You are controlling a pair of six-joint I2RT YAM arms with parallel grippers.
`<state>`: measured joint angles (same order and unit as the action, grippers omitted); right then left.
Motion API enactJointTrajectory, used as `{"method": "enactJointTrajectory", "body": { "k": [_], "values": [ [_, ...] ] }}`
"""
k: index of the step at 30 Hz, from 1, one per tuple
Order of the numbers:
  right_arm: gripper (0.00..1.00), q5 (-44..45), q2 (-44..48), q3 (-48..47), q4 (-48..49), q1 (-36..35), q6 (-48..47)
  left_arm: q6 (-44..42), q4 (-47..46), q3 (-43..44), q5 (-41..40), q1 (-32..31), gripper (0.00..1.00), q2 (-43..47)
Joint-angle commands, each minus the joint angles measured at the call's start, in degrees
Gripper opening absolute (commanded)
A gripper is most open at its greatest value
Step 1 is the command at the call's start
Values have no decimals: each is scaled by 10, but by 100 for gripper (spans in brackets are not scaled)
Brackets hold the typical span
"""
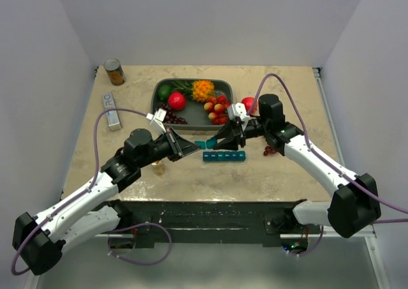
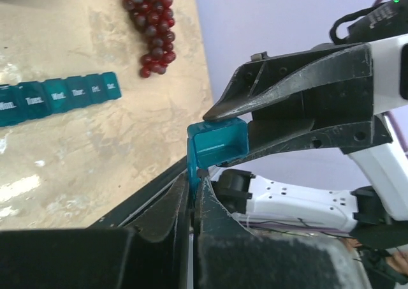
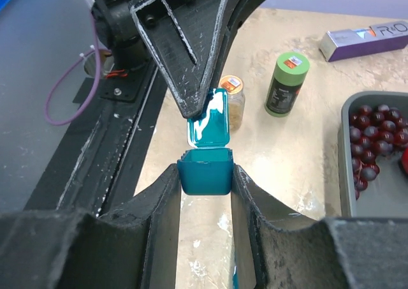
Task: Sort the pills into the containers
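Clamping a single teal cell from both sides, the right gripper holds it in the air above the counter, its fingers pressed against two opposite walls of the cell. The lid of this cell stands open. The left gripper has its fingers together on the edge of the lid, so the two grippers meet tip to tip over the middle of the counter. The counter is beige and mottled, with a black front edge, and pale walls close it on the left, the back and the right. Just beside the held cell, on the near side, the strip of joined teal cells lies flat with white words on its lids; these lids look shut and what is in them I cannot tell. Behind the grippers is a grey tray with a green fruit, a red fruit, an orange piece, small red and yellow fruits and dark grapes. A tin can stands in the far left corner, and a silver box lies nearer along the left edge. A green bottle and a small jar stand upright near the left arm.
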<state>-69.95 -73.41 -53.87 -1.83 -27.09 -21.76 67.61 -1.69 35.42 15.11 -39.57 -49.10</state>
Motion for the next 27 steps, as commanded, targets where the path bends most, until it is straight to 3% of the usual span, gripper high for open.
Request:
{"method": "enactJointTrajectory", "body": {
  "k": [1,6,10,12,15,16,19,24,27],
  "values": [
    [0,7,12,8,-9,-8,-19,-78,101,66,-24,1,0,-21],
    [0,21,11,12,-17,-7,-35,-109,117,84,-51,1,0,-6],
    [12,33,12,17,-27,-7,-54,-130,121,93,-51,2,0,-3],
    [21,38,13,18,-36,-8,-66,-157,149,112,-54,1,0,-10],
    [46,44,20,9,-74,-6,-98,-225,234,162,-75,2,0,-57],
    [65,42,22,4,-87,-6,-117,-248,255,190,-82,2,0,-70],
    [82,32,34,-13,-127,5,-140,-329,335,233,-101,2,0,-120],
    [80,28,44,-10,-115,16,-121,-439,372,247,-91,2,0,-171],
    [51,22,37,14,-44,9,-51,-468,369,250,-64,2,0,-193]
  ]
}}
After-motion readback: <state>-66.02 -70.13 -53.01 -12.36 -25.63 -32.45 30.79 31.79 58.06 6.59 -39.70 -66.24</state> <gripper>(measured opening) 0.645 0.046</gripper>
